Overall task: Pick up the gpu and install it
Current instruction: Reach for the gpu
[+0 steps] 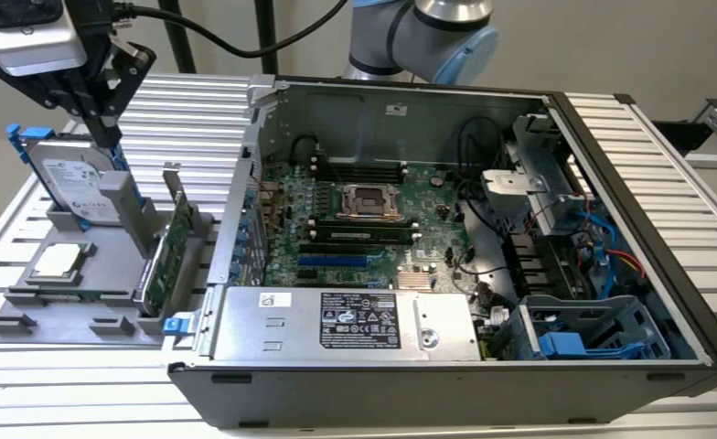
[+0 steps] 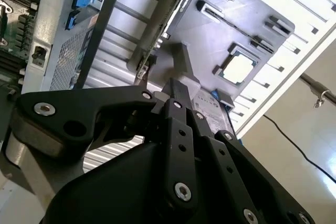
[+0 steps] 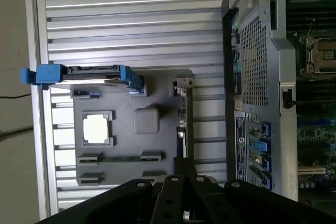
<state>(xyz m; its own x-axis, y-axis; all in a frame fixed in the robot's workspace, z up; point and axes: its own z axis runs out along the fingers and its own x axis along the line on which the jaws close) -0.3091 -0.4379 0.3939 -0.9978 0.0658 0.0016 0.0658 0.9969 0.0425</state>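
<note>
The gpu stands on edge in a grey holder on the exterior view's left, green board facing out and silver bracket up. In the first wrist view the gpu appears edge-on, just ahead of my fingertips. In the second wrist view the gpu lies beyond my gripper. My gripper hangs above the holder, over the hard drive side and a little away from the card. Its black fingers are shut with nothing between them.
A silver hard drive with blue rails stands upright in the holder, and a square CPU chip lies flat beside it. The open computer case with its motherboard fills the middle of the ribbed table.
</note>
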